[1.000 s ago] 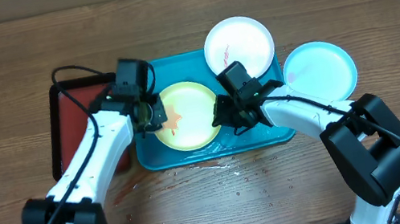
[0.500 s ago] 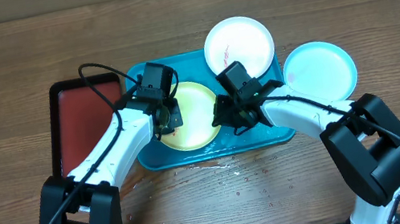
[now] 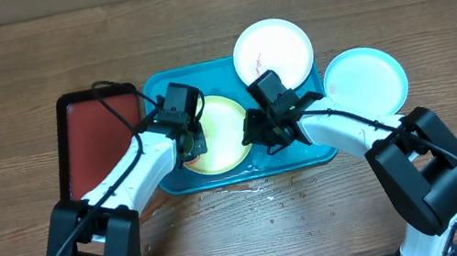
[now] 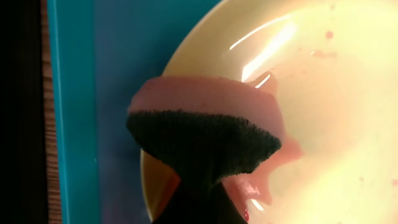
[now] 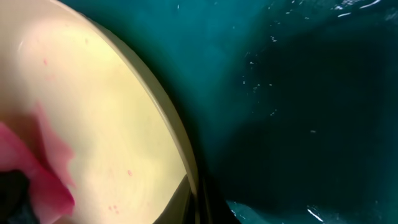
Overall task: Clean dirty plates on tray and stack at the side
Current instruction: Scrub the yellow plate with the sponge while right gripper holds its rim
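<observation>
The pale green plate [image 3: 222,132] lies in the turquoise tray [image 3: 245,168]. It fills the left wrist view [image 4: 323,118] and shows in the right wrist view [image 5: 93,124]. My left gripper [image 3: 191,138] is shut on a pink and dark green sponge [image 4: 205,134] pressed on the plate's left part, with red-orange smear beside it. My right gripper [image 3: 253,135] is shut on the plate's right rim [image 5: 186,168]. The white plate [image 3: 271,49], with red smears, lies on the tray's back right corner. The pale blue plate [image 3: 365,80] lies on the table to the right.
A dark red black-rimmed tray [image 3: 87,142] lies left of the turquoise tray, under my left arm. Water drops and a red smear [image 3: 146,218] mark the wooden table in front of the tray.
My left gripper has moved the sponge from the plate's left edge onto the plate, then pressed it down. The orange smear is mostly covered. The right arm has held still.
</observation>
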You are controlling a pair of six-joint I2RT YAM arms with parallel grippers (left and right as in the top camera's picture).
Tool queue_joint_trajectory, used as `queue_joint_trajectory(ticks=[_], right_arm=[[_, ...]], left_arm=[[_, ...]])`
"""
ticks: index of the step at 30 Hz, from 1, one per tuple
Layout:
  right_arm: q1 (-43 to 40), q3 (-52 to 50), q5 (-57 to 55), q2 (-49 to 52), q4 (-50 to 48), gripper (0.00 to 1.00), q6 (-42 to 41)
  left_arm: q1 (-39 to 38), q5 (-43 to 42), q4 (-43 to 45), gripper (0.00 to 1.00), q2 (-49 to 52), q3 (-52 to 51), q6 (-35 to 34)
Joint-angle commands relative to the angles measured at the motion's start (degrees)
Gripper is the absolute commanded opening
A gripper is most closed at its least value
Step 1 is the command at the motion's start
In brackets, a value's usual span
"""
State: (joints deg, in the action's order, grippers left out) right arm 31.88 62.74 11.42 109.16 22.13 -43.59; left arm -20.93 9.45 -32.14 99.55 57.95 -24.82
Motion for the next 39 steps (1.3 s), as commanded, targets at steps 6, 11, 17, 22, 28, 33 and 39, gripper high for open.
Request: queue_joint_trajectory(ticks=[6, 11, 17, 22, 28, 33, 39], right_arm=[[0.9, 0.3, 1.1, 1.2, -1.5, 0.04, -0.2], [1.0, 0.3, 1.1, 1.2, -1.4, 0.04, -0.1], [1.0, 0.3, 1.2, 1.2, -1.5, 0.04, -0.1], [1.0, 0.3, 1.1, 1.2, -1.2, 0.04, -0.1], [1.0, 0.3, 1.1, 1.2, -1.2, 0.04, -0.1], [1.0, 0.3, 1.1, 1.2, -1.2, 0.04, 0.0], [0.9, 0.3, 1.0, 1.2, -1.0, 0.04, 0.1]], left_arm=[[-0.1, -10.2, 1.1, 0.05, 0.5, -1.8, 9.0], [-0.1, -20.1, 4.0, 0.04, 0.5, -1.8, 18.4], [-0.1, -18.3, 8.1, 0.04, 0.5, -1.8, 20.3], [-0.1, -8.6, 14.8, 0.04, 0.5, -1.8, 15.4], [-0.1, 1.9, 19.5, 0.04, 0.5, -1.8, 12.5], [-0.1, 5.8, 21.0, 0.04, 0.4, -0.5, 12.6], [-0.1, 5.3, 10.3, 0.04, 0.4, 9.2, 12.3]])
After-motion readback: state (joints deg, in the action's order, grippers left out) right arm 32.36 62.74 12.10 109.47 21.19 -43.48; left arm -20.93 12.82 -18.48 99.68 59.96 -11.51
